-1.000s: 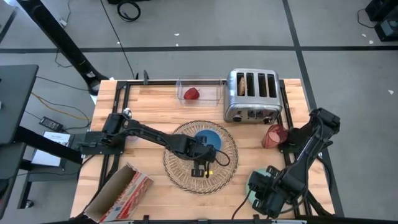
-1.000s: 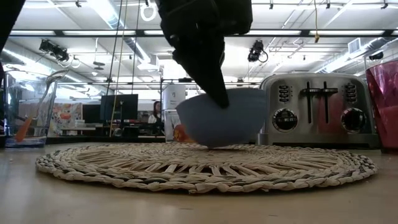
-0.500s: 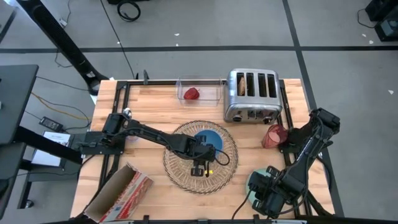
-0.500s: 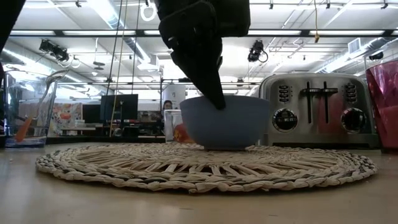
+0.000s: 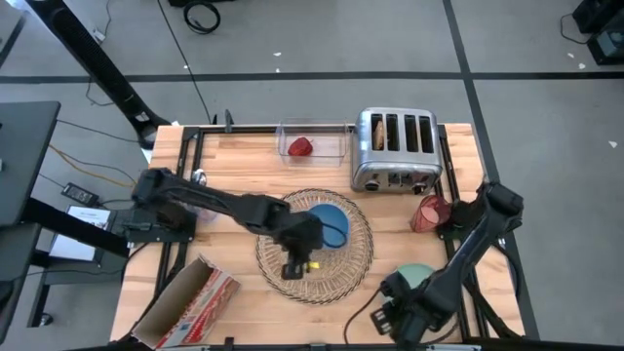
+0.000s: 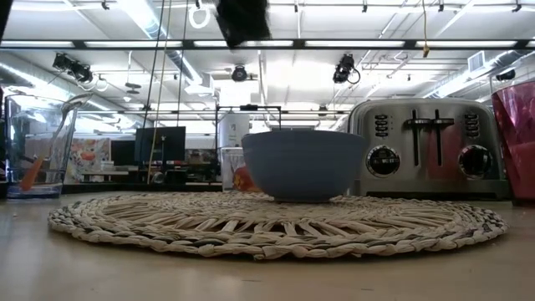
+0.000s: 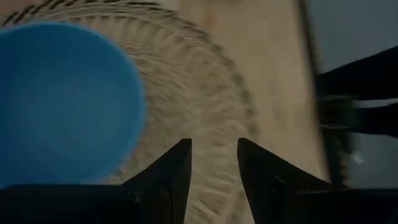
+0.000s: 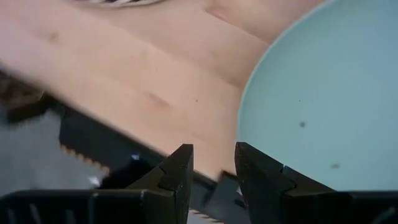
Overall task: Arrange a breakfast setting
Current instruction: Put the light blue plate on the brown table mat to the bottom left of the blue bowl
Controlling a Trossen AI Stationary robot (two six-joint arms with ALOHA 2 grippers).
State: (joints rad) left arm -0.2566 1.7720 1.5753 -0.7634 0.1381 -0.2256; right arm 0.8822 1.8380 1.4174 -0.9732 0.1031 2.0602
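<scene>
Grey floor (image 5: pixel 322 39) fills the upper part of the high view, crossed by dark tape lines, with a coiled black cable (image 5: pixel 202 15) at top centre. In the low view, fluorescent ceiling lights (image 6: pixel 142 17) run overhead and a dark monitor (image 6: pixel 162 144) stands at middle left.

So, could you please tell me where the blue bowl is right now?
In the high view the blue bowl sits on the round wicker placemat at mid-table, towards its far side, in front of the toaster; the left pincer is beside it.
</scene>
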